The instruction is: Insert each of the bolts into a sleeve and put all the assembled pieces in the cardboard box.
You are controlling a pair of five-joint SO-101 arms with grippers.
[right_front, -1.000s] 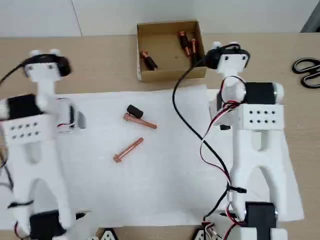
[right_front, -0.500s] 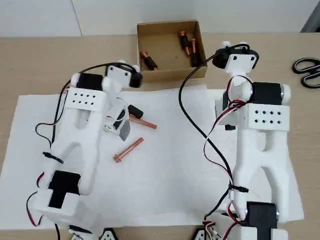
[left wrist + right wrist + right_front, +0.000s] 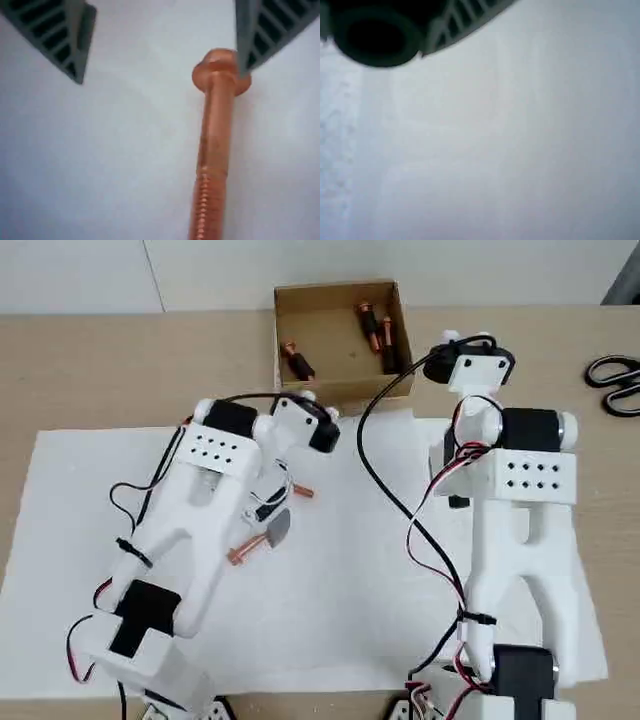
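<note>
White paper (image 3: 340, 610) covered the table (image 3: 100, 370). Your left gripper (image 3: 161, 70) hung jaws apart over the bolt (image 3: 214, 145), head just beside one finger (image 3: 260, 30), shaft diagonal, left of centre.

The cardboard box (image 3: 335, 350) stands behind the paper sheet (image 3: 350, 620), on which a bolt (image 3: 243, 554) lies; scissors (image 3: 612, 383) lie far right.

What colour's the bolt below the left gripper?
The bolt is shiny copper-orange; it shows best in the left wrist view.

Workshop bench: wooden table (image 3: 120, 360); scissors (image 3: 618, 380); loose robot wiring (image 3: 436, 575).
</note>
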